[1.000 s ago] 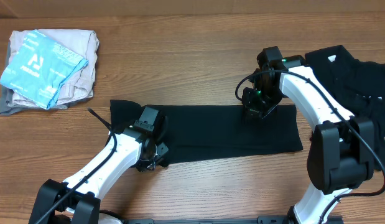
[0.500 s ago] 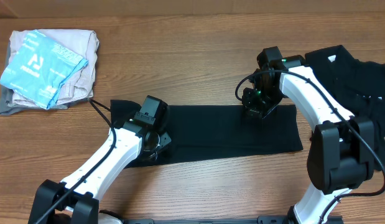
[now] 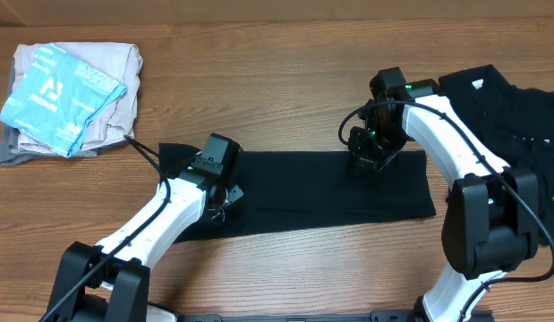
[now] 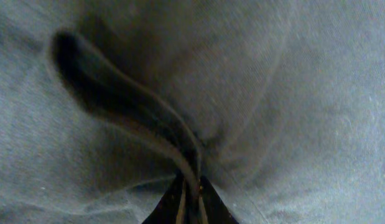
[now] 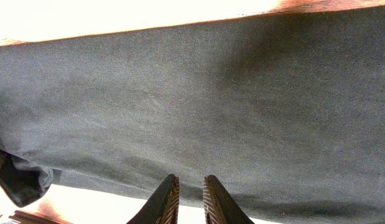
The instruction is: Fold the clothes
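One of the clothes, a black garment, lies as a long flat strip across the middle of the table. My left gripper is on its left part. In the left wrist view, the left gripper is shut on a raised fold of the grey-black fabric. My right gripper hovers above the strip's back edge on the right side. In the right wrist view, the right gripper has its jaws a narrow gap apart over the cloth, with nothing between them.
A heap of more black clothes lies at the back right, close behind the right arm. A stack of folded pale and blue garments sits at the back left. The wooden table shows behind and in front of the strip.
My left gripper has moved from the strip's front edge back toward its middle, lifting a fold of fabric. The right arm has not moved.
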Tool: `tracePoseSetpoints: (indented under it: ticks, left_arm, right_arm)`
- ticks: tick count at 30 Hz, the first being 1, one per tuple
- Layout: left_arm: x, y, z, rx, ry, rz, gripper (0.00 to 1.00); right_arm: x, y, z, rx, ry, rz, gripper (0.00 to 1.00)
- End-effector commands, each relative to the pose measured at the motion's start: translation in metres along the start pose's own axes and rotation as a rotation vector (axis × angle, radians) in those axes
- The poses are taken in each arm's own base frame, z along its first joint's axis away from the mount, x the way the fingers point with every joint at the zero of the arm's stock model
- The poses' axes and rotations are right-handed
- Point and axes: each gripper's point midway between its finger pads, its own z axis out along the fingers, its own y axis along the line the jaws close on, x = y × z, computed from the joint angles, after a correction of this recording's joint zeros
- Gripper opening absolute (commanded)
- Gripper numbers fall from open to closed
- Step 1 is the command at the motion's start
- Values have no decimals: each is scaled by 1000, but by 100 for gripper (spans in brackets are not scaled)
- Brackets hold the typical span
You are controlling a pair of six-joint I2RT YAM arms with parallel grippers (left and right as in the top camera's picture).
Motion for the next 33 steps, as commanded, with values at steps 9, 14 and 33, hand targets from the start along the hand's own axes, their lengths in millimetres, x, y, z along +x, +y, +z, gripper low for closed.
tracePoseSetpoints:
  ticks: [9, 14, 33]
  left_arm:
    - [-12, -3, -3, 5, -35, -26, 42]
    - [-25, -20, -14, 48, -66, 20, 41]
    - [-63, -39, -94, 35, -146, 374, 4]
  right_arm:
    - [-6, 5, -16, -8, -55, -20, 19]
    - [-6, 5, -16, -7, -56, -20, 20]
    - [-7, 5, -16, -8, -56, -21, 23]
